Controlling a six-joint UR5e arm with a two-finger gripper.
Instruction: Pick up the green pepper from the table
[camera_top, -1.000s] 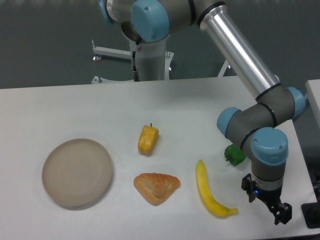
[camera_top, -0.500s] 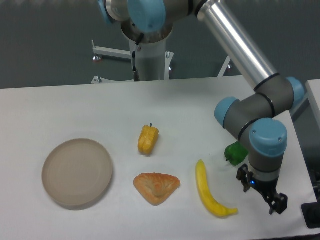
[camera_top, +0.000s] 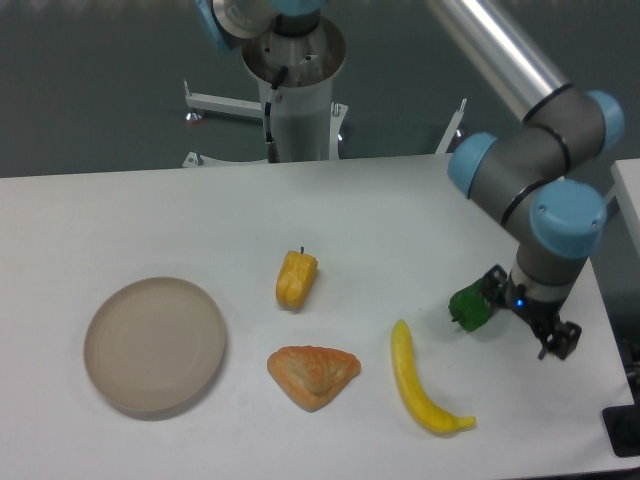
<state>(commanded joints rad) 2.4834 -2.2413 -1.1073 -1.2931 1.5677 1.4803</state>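
Observation:
The green pepper (camera_top: 468, 307) lies on the white table (camera_top: 380, 200) at the right, small, glossy and lumpy. My gripper (camera_top: 527, 314) hangs just to its right, pointing down from the arm's wrist. Its two dark fingers stand well apart, so it is open and holds nothing. The nearer finger (camera_top: 493, 284) sits right beside the pepper's upper right edge; I cannot tell whether they touch. The other finger (camera_top: 560, 341) is farther right, toward the table's edge. The pepper is beside the fingers, not between them.
A yellow banana (camera_top: 420, 385) lies just left of and below the pepper. A croissant (camera_top: 312, 374), a yellow-orange pepper (camera_top: 296, 278) and a round beige plate (camera_top: 154, 344) lie farther left. The table's right edge is close behind the gripper.
The gripper has risen in the picture from near the table's front right corner to beside the green pepper, and the wrist has swung back. The pepper has not moved.

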